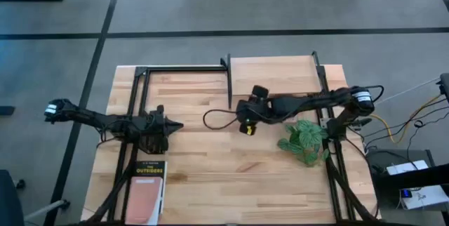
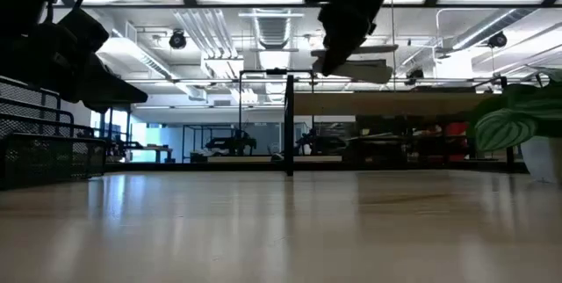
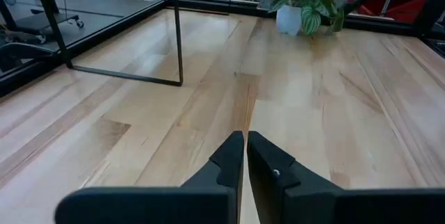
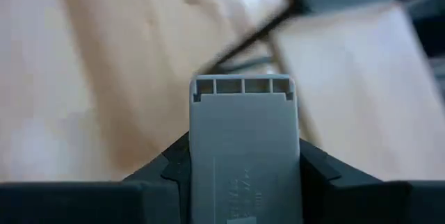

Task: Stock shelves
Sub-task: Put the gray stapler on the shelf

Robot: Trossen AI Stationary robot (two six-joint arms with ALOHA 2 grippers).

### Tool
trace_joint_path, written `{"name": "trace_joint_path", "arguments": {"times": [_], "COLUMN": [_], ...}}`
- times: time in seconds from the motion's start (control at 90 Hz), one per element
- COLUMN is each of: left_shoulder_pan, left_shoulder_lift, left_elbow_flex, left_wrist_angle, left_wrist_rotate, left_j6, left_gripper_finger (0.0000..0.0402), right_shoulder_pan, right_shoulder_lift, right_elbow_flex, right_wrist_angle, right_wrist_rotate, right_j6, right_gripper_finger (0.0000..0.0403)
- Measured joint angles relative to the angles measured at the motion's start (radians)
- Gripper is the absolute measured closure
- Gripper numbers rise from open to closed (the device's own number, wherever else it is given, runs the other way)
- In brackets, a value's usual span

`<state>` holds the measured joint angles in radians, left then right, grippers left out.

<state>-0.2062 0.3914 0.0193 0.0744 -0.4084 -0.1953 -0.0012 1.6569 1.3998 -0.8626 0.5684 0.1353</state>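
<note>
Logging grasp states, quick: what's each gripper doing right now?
Left gripper: closed, empty, above the table.
Right gripper: closed on a grey stapler, near the shelf.

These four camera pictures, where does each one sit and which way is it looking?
High view: overhead, straight down on the table; both arms show.
Low view: at tabletop height, facing the shelf; arms hang from above.
Left wrist view: past the shut left gripper toward the plant.
Right wrist view: past the right gripper, shut on a grey stapler.
Shelf and plant appear in several views.
</note>
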Motion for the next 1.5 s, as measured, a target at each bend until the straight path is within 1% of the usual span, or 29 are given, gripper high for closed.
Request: {"name": "trace_joint_path", "arguments": {"times": [0.111, 0.344, 0.511, 0.611, 0.744, 0.844, 1.011, 1.078, 1.244, 1.5], "left_shoulder_pan": [0.0, 0.0, 0.0, 0.0, 0.0, 0.0, 0.0, 0.0, 0.0, 0.0], "left_shoulder_lift": [0.0, 0.0, 0.0, 0.0, 0.0, 0.0, 0.0, 0.0, 0.0, 0.0], "left_elbow_flex": [0.0, 0.0, 0.0, 0.0, 0.0, 0.0, 0.0, 0.0, 0.0, 0.0], "left_wrist_angle": [0.0, 0.0, 0.0, 0.0, 0.0, 0.0, 0.0, 0.0, 0.0, 0.0], "left_wrist_rotate": [0.0, 0.0, 0.0, 0.0, 0.0, 0.0, 0.0, 0.0, 0.0, 0.0], "left_j6": [0.0, 0.0, 0.0, 0.0, 0.0, 0.0, 0.0, 0.0, 0.0, 0.0], "left_gripper_finger": [0.0397, 0.0397, 0.0397, 0.0397, 0.0397, 0.0397, 0.0397, 0.0397, 0.0397, 0.0397], "right_shoulder_pan": [-0.048, -0.145, -0.235, -0.302, -0.392, -0.449, -0.523, -0.545, -0.575, -0.575], "right_shoulder_lift": [0.0, -0.032, -0.061, -0.062, -0.062, -0.062, -0.062, -0.061, -0.06, -0.06], "right_elbow_flex": [0.002, 0.002, -0.001, -0.004, -0.007, -0.017, -0.023, -0.023, -0.024, -0.024], "right_wrist_angle": [-0.045, -0.086, -0.13, -0.18, -0.238, -0.261, -0.278, -0.288, -0.292, -0.284], "right_wrist_rotate": [0.05, 0.072, 0.18, 0.225, 0.229, 0.228, 0.22, 0.213, 0.192, 0.137], "right_j6": [-0.015, -0.077, -0.154, -0.162, -0.123, -0.074, 0.02, 0.054, 0.082, 0.086], "right_gripper_finger": [0.0275, 0.0272, 0.0275, 0.0275, 0.0269, 0.0273, 0.0275, 0.0269, 0.0247, 0.0261]}}
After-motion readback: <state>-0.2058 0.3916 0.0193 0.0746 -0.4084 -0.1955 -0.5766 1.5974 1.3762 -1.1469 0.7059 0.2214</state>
